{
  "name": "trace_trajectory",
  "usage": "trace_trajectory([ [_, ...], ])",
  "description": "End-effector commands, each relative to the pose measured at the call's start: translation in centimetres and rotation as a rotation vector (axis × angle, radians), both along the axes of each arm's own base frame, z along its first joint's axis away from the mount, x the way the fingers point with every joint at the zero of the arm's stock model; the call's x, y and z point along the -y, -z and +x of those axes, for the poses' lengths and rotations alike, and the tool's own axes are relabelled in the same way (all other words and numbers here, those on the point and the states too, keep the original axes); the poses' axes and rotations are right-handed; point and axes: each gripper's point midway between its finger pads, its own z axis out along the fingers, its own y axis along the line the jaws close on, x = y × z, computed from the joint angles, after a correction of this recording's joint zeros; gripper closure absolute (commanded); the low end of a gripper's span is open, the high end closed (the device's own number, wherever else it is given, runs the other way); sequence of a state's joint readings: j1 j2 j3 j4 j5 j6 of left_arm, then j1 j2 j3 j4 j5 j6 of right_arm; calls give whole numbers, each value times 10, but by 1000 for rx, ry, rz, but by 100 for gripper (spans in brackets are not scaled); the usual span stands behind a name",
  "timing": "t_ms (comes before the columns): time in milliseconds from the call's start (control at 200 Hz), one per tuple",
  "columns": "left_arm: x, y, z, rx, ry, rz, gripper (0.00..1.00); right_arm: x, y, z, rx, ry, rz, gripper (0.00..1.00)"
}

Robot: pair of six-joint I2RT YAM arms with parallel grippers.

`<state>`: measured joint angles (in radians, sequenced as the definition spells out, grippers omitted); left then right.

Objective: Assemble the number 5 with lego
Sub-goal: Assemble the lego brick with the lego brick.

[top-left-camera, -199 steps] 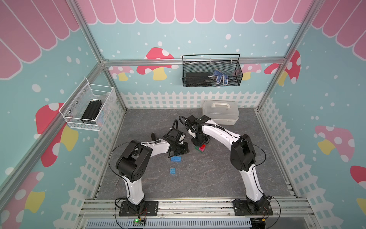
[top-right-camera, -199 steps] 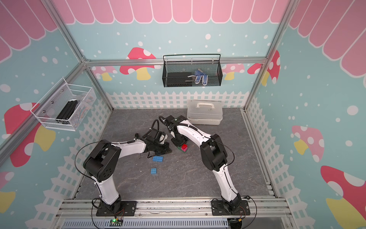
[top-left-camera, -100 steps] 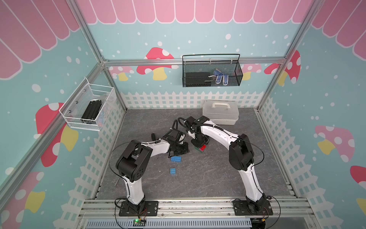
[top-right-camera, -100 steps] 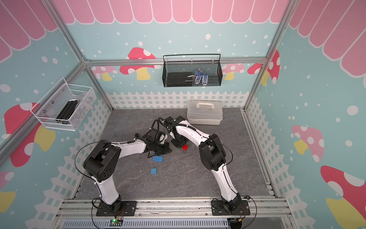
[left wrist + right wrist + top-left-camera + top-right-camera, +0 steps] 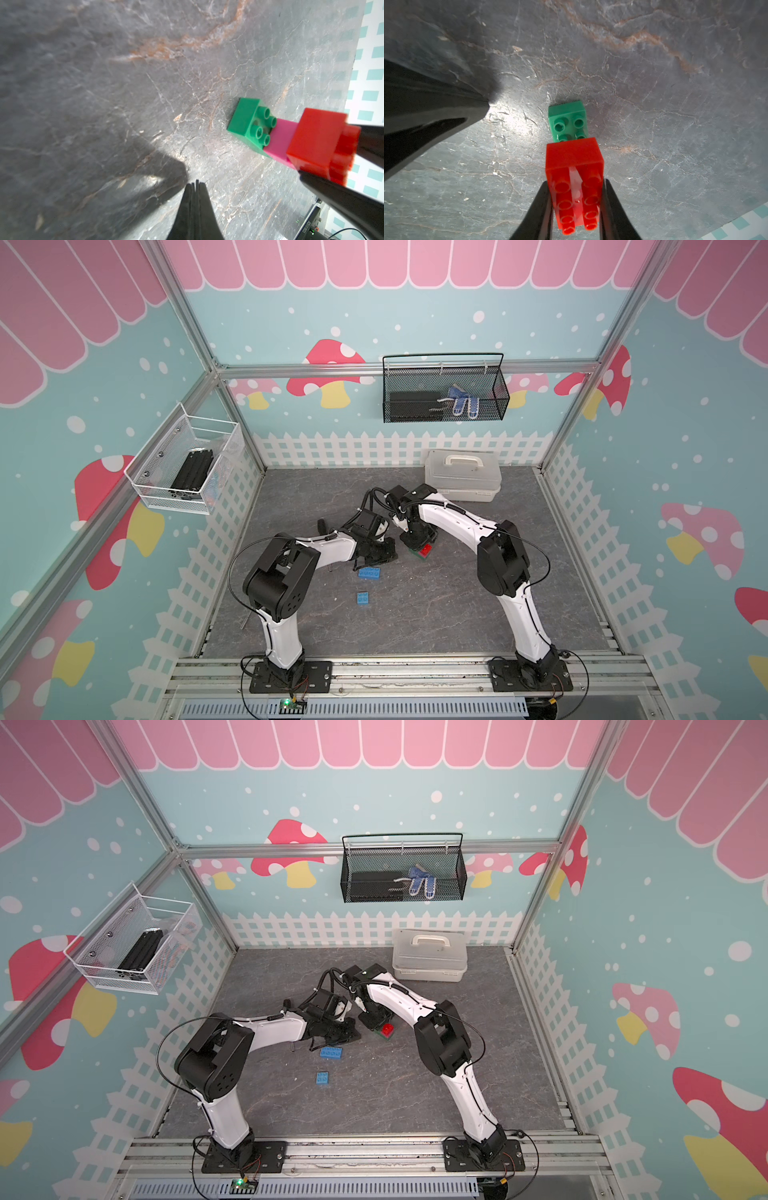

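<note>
As its studs face up, red brick point(image 5: 574, 166) parallels green brick point(image 5: 566, 118).

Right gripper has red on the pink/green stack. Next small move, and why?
Probably press the red brick straight down onto the pink brick: the right gripper clamps it there, pink sits on the green brick, and whether red is fully seated can't be told.

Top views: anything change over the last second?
Only the right arm's elbow swung slightly inward; the right gripper stays clamped on the red brick. Nothing taken or released. The left gripper, green brick, long blue brick and short blue brick are unmoved.
</note>
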<state>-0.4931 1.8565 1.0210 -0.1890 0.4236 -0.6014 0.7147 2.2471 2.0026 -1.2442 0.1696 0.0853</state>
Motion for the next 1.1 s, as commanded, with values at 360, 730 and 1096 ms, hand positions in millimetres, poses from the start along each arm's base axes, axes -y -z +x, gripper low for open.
trace_trajectory([
  [360, 1, -11, 1, 19, 2, -30, 99, 0, 11, -3, -36, -30, -38, 94],
  [730, -1, -10, -1, 15, 0, -28, 100, -3, 27, -8, -70, -16, -24, 97],
  [1096, -3, -11, -1, 19, -5, -28, 100, 0, 42, -17, -107, -13, -33, 99],
])
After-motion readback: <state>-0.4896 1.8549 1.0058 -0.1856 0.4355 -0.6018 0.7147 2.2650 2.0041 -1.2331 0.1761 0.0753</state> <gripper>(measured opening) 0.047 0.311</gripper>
